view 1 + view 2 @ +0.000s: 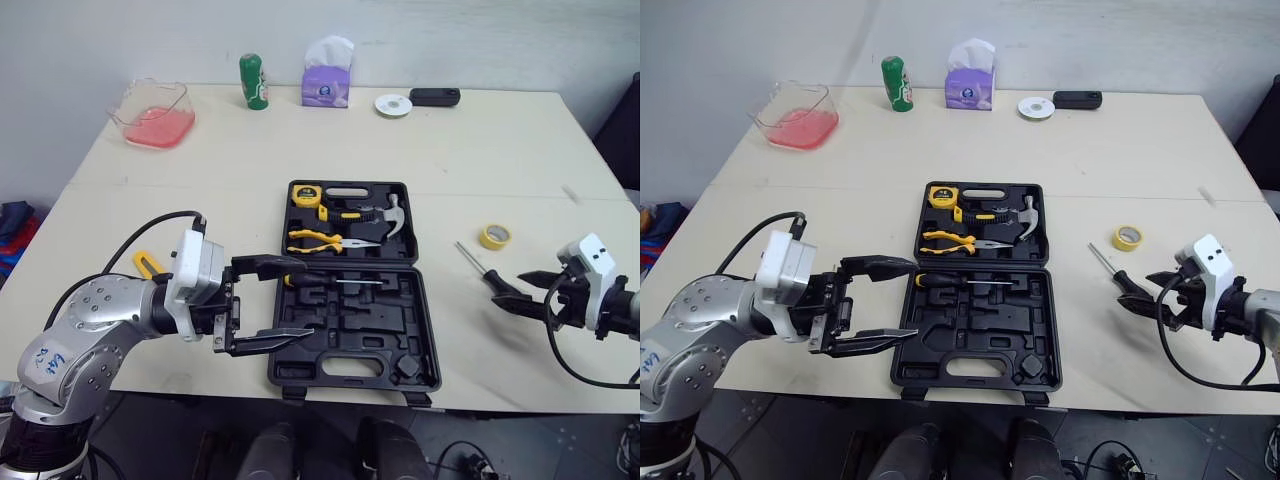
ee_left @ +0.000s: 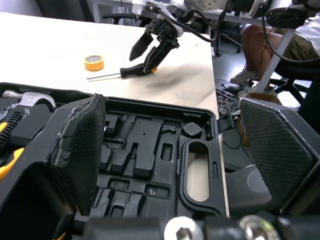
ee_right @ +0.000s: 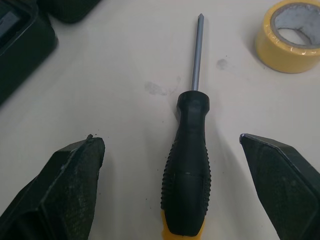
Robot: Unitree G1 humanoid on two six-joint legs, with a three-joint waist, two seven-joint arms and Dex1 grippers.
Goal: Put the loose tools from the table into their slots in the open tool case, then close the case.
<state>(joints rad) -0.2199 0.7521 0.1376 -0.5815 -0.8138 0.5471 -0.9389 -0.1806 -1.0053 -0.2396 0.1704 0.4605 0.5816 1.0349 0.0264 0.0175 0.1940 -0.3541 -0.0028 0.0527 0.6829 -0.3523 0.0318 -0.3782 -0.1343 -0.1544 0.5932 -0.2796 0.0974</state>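
While L end effector [image 1: 308, 298] gapes over tool case [image 1: 400, 320], R end effector [image 1: 492, 289] straddles screwdriver [image 3: 186, 165], unclenched.

The black tool case [image 1: 352, 340] lies open in the frame centre; a black-handled screwdriver [image 3: 186, 165] lies flat on the desk [image 1: 480, 150], right of it.

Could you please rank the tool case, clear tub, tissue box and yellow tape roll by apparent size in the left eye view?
1. tool case
2. clear tub
3. tissue box
4. yellow tape roll
Tub and box sit farther back.
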